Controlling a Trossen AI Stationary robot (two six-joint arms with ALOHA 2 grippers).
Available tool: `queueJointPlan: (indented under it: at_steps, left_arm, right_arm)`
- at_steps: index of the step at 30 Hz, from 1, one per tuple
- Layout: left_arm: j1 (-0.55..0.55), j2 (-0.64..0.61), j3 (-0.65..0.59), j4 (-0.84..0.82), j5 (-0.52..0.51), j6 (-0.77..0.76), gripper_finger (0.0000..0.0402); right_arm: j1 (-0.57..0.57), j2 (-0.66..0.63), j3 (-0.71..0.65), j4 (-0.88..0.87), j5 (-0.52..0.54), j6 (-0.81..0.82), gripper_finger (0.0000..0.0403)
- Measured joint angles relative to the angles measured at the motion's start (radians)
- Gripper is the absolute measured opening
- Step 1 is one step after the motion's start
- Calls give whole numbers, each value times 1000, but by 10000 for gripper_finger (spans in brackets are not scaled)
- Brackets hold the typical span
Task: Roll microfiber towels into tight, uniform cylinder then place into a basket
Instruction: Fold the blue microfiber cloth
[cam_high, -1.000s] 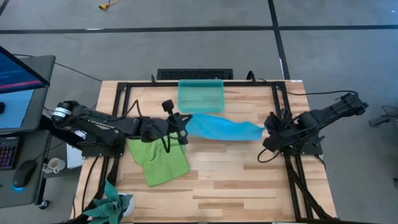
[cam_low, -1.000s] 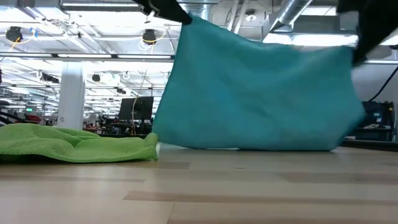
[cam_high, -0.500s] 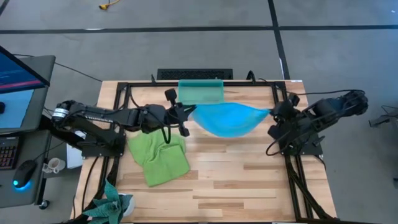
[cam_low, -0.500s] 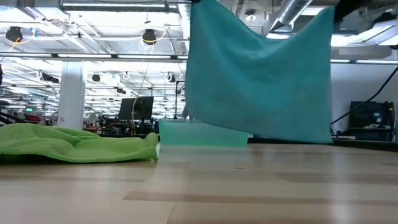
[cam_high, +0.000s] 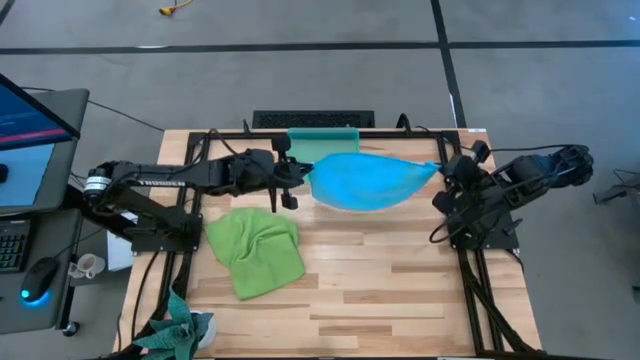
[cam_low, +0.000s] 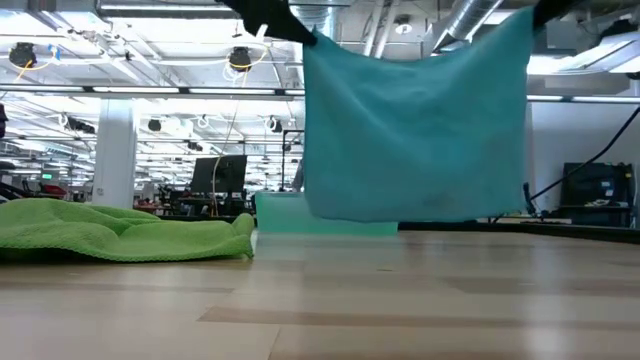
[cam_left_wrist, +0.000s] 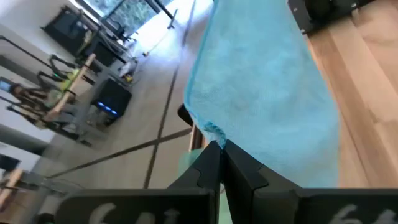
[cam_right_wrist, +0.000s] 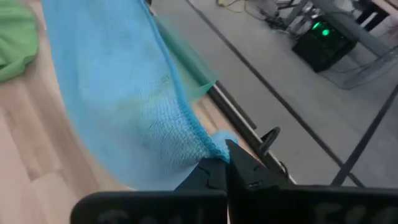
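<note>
Blue towel: the sky-blue microfiber towel (cam_high: 362, 180) hangs in the air between the two arms, stretched by its upper corners; in the low view its lower edge (cam_low: 415, 130) is clear of the table.
Left gripper: the left gripper (cam_high: 300, 176) is clenched on the towel's left corner, just in front of the basket; the wrist view shows its fingers (cam_left_wrist: 219, 163) pinched together on the cloth's hem.
Right gripper: the right gripper (cam_high: 441, 168) is clamped on the opposite corner near the table's right rail, its fingertips (cam_right_wrist: 231, 163) closed over the blue edge.
Basket: the translucent teal-green basket (cam_high: 322, 139) sits at the table's far edge, partly hidden behind the raised towel; the part of its inside that shows holds nothing.
Green towel: the lime-green towel (cam_high: 256, 248) lies crumpled and unrolled on the wooden table (cam_high: 380, 290), near the left arm's base and well apart from the basket.
Setting: a monitor (cam_high: 28, 112) stands beside the table at left.
</note>
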Motion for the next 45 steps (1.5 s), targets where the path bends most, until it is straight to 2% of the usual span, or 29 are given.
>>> queueJointPlan:
  at_steps: [3, 9, 13, 19, 23, 26, 36, 42, 45]
  left_arm:
    - [16, 0, 0, -45, 54, -52, 1]
    - [-38, 8, 0, -223, 192, -271, 1]
    - [-105, 25, -4, -316, 193, -423, 1]
    - [-191, 57, -6, -394, 189, -594, 1]
    - [-234, 90, -6, -422, 113, -702, 1]
    - [-259, 126, -6, -421, 99, -804, 1]
    - [-370, 329, -5, -350, 119, -889, 1]
    - [-475, 418, -6, -336, 117, -986, 1]
    - [-514, 438, -5, -327, 109, -1030, 1]
  right_arm:
    - [4, 18, -3, 3, -14, 33, 4]
    - [59, 65, -118, 32, -217, 137, 8]
    - [121, 127, -207, 30, -350, 242, 4]
    - [219, 244, -249, 72, -464, 391, 7]
    - [283, 327, -249, 143, -549, 435, 3]
    - [335, 393, -249, 192, -617, 500, 7]
    - [494, 598, -248, 266, -769, 748, 5]
    - [536, 701, -247, 451, -795, 816, 9]
    - [529, 749, -248, 459, -844, 811, 4]
